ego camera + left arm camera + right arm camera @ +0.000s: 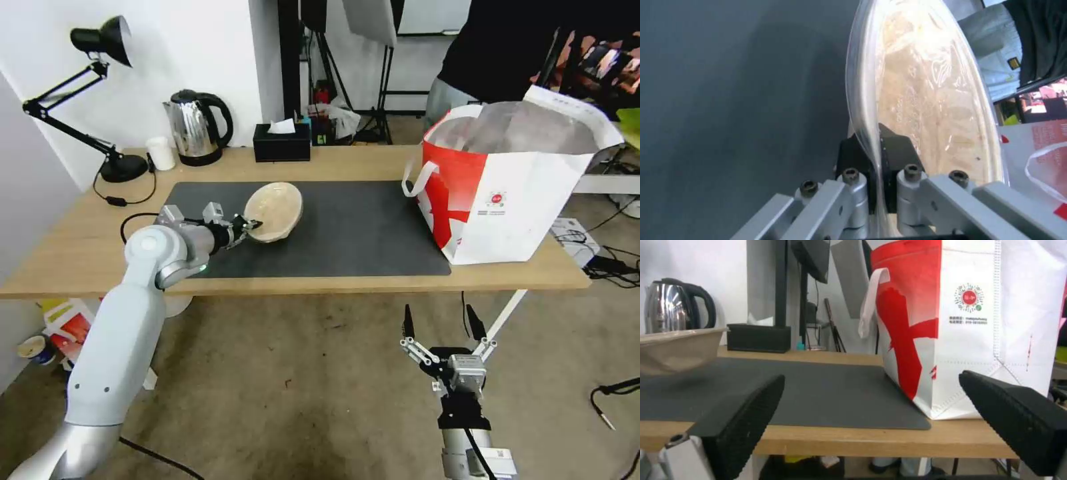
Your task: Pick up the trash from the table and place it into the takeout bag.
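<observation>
My left gripper (pixel 254 225) is shut on the rim of the round tan lidded bowl (pixel 275 211), a piece of the trash, and holds it tipped up on the dark mat (pixel 360 233) on the table (pixel 67 247). Up close, the black pads (pixel 893 146) pinch the clear lid's edge of the tan bowl (pixel 925 96). The takeout bag (pixel 513 180), white with a red side panel and foil lining, stands open at the table's right end. My right gripper (pixel 441 323) hangs open in front of the table's front edge, facing the takeout bag (pixel 969 323) and the tan bowl (pixel 675 346).
A black desk lamp (pixel 100 100), small white cup (pixel 161 153), steel kettle (pixel 197 127) and black tissue box (pixel 282 142) line the table's back edge. A person in dark clothes (pixel 507 53) stands behind the bag. Cables lie on the floor at right.
</observation>
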Available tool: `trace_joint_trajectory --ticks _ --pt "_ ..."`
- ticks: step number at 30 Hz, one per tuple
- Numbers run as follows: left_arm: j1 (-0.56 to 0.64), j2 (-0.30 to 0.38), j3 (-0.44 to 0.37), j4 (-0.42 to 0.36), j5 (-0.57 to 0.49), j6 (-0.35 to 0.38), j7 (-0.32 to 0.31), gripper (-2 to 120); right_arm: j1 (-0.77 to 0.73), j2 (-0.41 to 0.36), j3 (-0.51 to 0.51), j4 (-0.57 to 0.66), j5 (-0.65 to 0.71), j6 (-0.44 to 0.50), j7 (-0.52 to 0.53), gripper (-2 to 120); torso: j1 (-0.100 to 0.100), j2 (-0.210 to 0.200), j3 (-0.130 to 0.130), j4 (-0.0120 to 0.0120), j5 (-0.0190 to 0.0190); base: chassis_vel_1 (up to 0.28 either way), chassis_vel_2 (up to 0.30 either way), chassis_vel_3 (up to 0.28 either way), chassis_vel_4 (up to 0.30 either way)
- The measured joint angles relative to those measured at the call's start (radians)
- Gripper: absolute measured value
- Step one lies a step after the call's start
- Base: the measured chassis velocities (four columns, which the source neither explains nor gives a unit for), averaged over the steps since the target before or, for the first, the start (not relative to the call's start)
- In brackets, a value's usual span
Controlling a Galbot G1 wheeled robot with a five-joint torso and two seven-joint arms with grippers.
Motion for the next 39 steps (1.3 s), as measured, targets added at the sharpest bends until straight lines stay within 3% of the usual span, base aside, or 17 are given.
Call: trace_joint_trajectory --ticks 8,12,19,23,25,29,35,39 --pt "0.031 0.022 -0.025 -0.095 -0.008 -0.002 0.017 0 0.000 0.000 0.000 0.000 0.000 0.000 0.000 100 0.000 0.000 0.000 0.0000 0.0000 0.000 0.000 0.000 0.000" --pt "0.044 0.062 -0.053 -0.191 -0.043 -0.007 0.036 0 0.000 0.000 0.000 0.000 0.000 0.000 0.000 100 0.000 0.000 0.000 0.0000 0.0001 0.000 0.000 0.000 0.000" --pt "0.040 0.141 -0.088 -0.269 -0.098 -0.033 0.089 0 0.000 0.000 0.000 0.000 0.000 0.000 0.000 100 0.000 0.000 0.000 0.0000 0.0001 0.000 0.000 0.000 0.000" --pt "0.035 0.187 -0.107 -0.297 -0.117 -0.058 0.163 0 0.000 0.000 0.000 0.000 0.000 0.000 0.000 100 0.000 0.000 0.000 0.0001 0.0000 0.000 0.000 0.000 0.000" --pt "0.028 0.220 -0.116 -0.303 -0.115 -0.070 0.247 0 0.000 0.000 0.000 0.000 0.000 0.000 0.000 100 0.000 0.000 0.000 0.0000 0.0000 0.000 0.000 0.000 0.000" --pt "0.016 0.248 -0.116 -0.297 -0.091 -0.085 0.317 0 0.000 0.000 0.000 0.000 0.000 0.000 0.000 100 0.000 0.000 0.000 0.0001 -0.0001 0.000 0.000 0.000 0.000" --pt "0.001 0.258 -0.111 -0.290 -0.074 -0.097 0.366 0 0.000 0.000 0.000 0.000 0.000 0.000 0.000 100 0.000 0.000 0.000 0.0000 0.0000 0.000 0.000 0.000 0.000" --pt "-0.014 0.266 -0.084 -0.263 -0.009 -0.132 0.488 0 0.000 0.000 0.000 0.000 0.000 0.000 0.000 100 0.000 0.000 0.000 0.0001 -0.0001 0.000 0.000 0.000 0.000"
